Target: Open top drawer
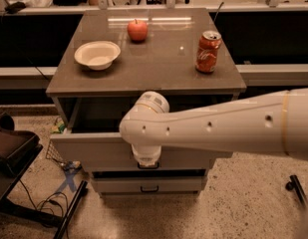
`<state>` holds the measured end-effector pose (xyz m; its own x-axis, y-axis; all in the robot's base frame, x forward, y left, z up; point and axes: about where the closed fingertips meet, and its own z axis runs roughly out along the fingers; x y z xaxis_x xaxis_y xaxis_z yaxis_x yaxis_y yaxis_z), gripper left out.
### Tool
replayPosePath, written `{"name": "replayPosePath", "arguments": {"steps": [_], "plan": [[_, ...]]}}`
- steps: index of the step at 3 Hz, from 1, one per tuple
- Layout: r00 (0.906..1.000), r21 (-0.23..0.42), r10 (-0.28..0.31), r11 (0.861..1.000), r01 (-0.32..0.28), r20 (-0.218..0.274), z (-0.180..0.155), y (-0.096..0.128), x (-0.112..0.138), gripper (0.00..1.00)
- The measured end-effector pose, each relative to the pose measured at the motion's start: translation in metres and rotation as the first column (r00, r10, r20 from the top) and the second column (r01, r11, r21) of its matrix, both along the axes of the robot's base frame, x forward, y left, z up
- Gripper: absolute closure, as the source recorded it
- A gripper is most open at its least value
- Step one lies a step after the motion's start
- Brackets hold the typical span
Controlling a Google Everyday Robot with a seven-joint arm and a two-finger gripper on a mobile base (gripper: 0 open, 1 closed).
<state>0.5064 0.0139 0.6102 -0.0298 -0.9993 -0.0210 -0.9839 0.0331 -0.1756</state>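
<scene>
The top drawer [93,151] of the grey cabinet stands pulled out toward me, with a dark gap [101,114] showing between its front and the cabinet top. The middle drawer's small black bar handle [149,167] peeks out just under my wrist. My gripper [146,161] points down at the middle of the top drawer front, right at its handle, and my white wrist covers most of it. My white arm [228,128] reaches in from the right across the drawer front. A narrower drawer [149,184] with its own black handle sits shut below.
On the cabinet top [158,71] stand a white bowl [97,54], a red apple [137,30] and an orange soda can [208,52]. A dark case [11,146] lies on a black table and cables lie on the floor at the left. A blue tape cross [69,180] marks the floor.
</scene>
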Motion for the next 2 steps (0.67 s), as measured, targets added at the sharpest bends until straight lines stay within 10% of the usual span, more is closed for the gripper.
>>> {"name": "replayPosePath", "arguments": {"steps": [2], "plan": [[1.0000, -0.002, -0.006, 1.000, 0.006, 0.005, 0.0004, -0.0013, -0.0036, 1.00]]}}
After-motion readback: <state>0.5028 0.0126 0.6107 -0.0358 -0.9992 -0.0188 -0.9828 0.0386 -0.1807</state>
